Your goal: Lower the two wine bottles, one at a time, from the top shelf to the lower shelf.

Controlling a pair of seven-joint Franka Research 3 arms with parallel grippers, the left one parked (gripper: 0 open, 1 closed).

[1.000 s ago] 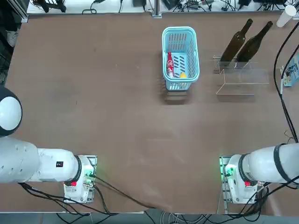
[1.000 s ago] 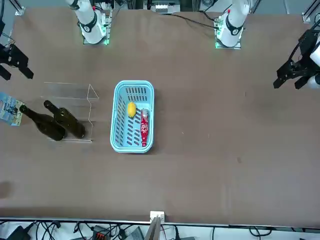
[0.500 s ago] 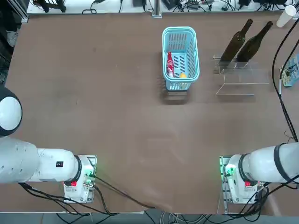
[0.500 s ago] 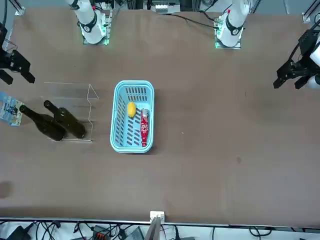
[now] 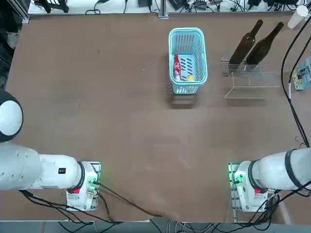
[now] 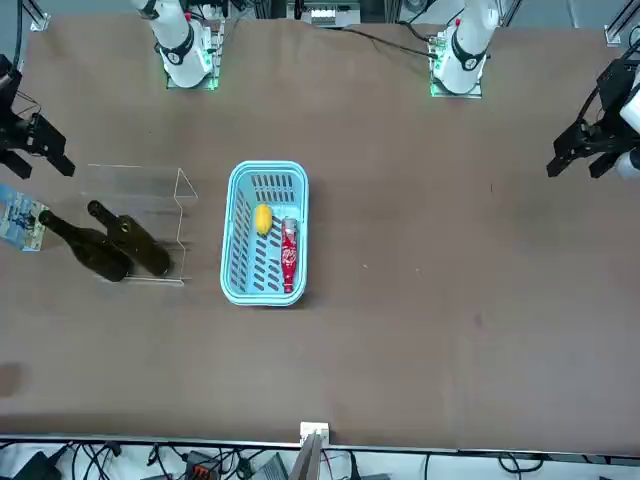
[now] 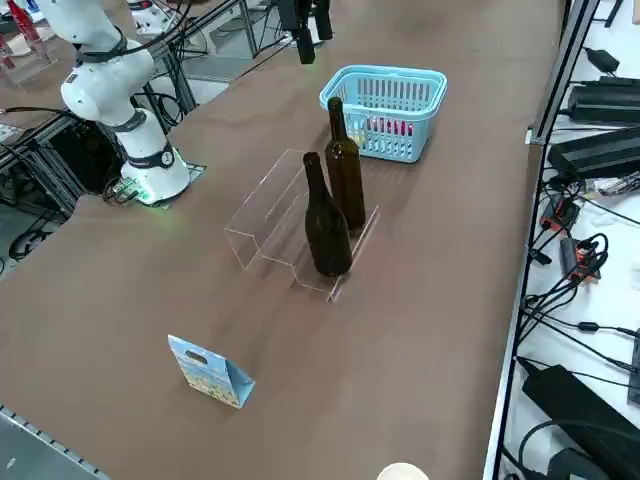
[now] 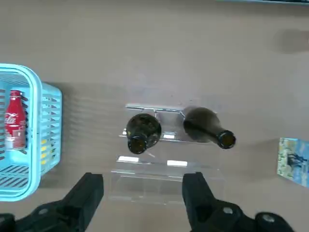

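Note:
Two wine bottles stand upright side by side on the lower shelf (image 8: 164, 137) of a clear acrylic rack: the slimmer, lighter one (image 8: 141, 131) (image 5: 244, 44) nearer the basket, the broader, darker one (image 8: 205, 126) (image 5: 263, 46) beside it. The top shelf (image 8: 159, 176) (image 5: 249, 91) is bare, on the robot's side of the bottles. My right gripper (image 8: 142, 193) (image 6: 32, 152) hangs high above the table, on the robot's side of the rack, open with nothing between its fingers. It is outside the top view.
A light-blue basket (image 5: 187, 35) holding a red cola bottle (image 5: 177, 66) and a yellow item stands left of the rack. A small blue printed card (image 7: 208, 370) stands to the rack's right. A white cup (image 5: 297, 17) sits at the far right corner.
In the front view my right gripper has drifted away from the arm bases, closer to the rack. The bottles and rack have not moved.

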